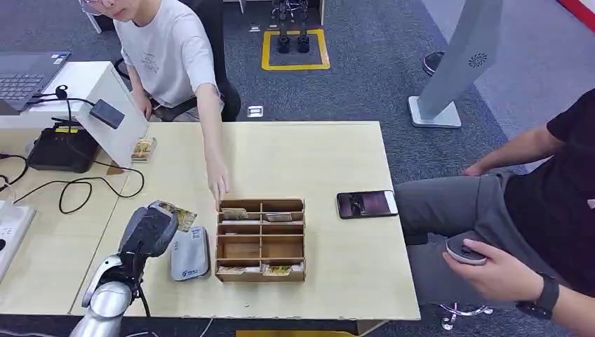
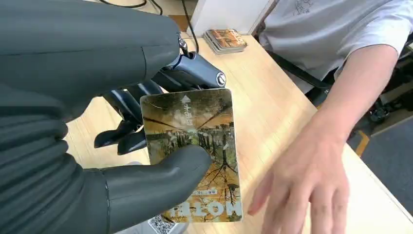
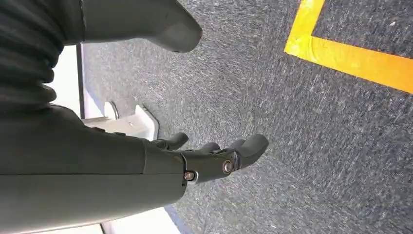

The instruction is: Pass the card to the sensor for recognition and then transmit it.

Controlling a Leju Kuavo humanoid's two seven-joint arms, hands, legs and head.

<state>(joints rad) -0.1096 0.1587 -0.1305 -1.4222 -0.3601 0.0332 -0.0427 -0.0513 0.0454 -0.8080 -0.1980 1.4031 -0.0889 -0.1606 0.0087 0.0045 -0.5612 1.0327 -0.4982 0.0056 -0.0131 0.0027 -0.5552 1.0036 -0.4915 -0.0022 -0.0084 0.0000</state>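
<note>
The card (image 2: 192,156) bears a brown tree picture (thumb pressed across it); the left hand (image 2: 146,146) pinches it, while the right hand (image 3: 204,156) hangs empty, fingers loosely spread over carpet.

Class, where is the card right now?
The left hand holds the card above the table's left side, beside the white reader and left of the wooden tray.

card (image 2: 195,146) partly under left hand's (image 2: 97,161) thumb; sensor's (image 2: 163,225) code label cut by edge
</note>
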